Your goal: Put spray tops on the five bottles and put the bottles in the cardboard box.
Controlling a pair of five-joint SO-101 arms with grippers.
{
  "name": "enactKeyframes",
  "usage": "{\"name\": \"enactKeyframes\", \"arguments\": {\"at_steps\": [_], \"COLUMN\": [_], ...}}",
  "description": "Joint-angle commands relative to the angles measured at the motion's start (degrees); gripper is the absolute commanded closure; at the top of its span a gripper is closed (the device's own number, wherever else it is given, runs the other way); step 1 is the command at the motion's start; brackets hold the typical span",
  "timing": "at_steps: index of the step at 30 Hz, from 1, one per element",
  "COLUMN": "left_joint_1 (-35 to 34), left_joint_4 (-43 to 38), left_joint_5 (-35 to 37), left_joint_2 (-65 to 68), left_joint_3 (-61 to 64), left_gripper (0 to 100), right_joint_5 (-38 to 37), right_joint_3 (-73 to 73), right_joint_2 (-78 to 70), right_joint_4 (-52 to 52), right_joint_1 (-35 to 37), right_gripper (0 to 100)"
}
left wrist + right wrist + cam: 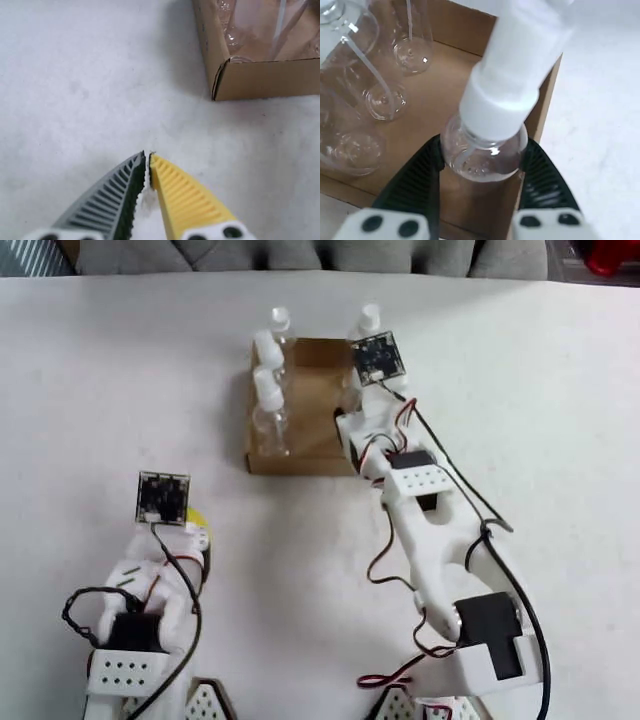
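Note:
The cardboard box (310, 410) stands at mid-table. Three clear bottles with white spray tops (268, 385) stand along one side of it; in the right wrist view their bases (382, 102) rest on the box floor (435, 95). My right gripper (482, 160) is shut on another clear bottle (482, 155) with a white spray top (512, 85), held upright over the box's inside by its right wall. That bottle's cap (369, 318) pokes out past the right arm's wrist board. My left gripper (148, 159) is shut on nothing, low over bare table, a short way from the box corner (220, 85).
The left arm (150, 570) sits at the front left, the right arm (435, 530) stretches from the front right to the box. White tabletop (520, 390) lies open on both sides. A grey sofa edge (300, 255) runs behind the table.

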State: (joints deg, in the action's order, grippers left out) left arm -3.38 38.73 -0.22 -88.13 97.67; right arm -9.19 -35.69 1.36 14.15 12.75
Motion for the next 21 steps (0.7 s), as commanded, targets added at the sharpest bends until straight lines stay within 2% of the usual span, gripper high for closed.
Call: {"name": "enactKeyframes", "arguments": {"at_steps": [1,9,13,21], "left_joint_1": [-0.5,-0.5,-0.5,-0.5], "left_joint_4": [-1.8,-1.8,-1.8,-1.9], "left_joint_5": [-0.8,-0.8,-0.8,-0.8], "left_joint_2": [0.1,0.1,0.1,0.1], "left_joint_3": [-0.3,-0.3,-0.3,-0.3], "left_gripper": [98,98,98,98], "right_joint_5": [-0.9,-1.1,-4.8,-4.8], "right_joint_3": [1.6,1.5,1.4,1.3], "right_joint_2": [0.5,0.4,0.4,0.4], "right_joint_4": [0.7,0.8,0.8,0.8], "right_joint_1": [-1.0,-1.0,-1.0,-0.9], "right_gripper": [98.2,98.1,98.1,98.1]}}
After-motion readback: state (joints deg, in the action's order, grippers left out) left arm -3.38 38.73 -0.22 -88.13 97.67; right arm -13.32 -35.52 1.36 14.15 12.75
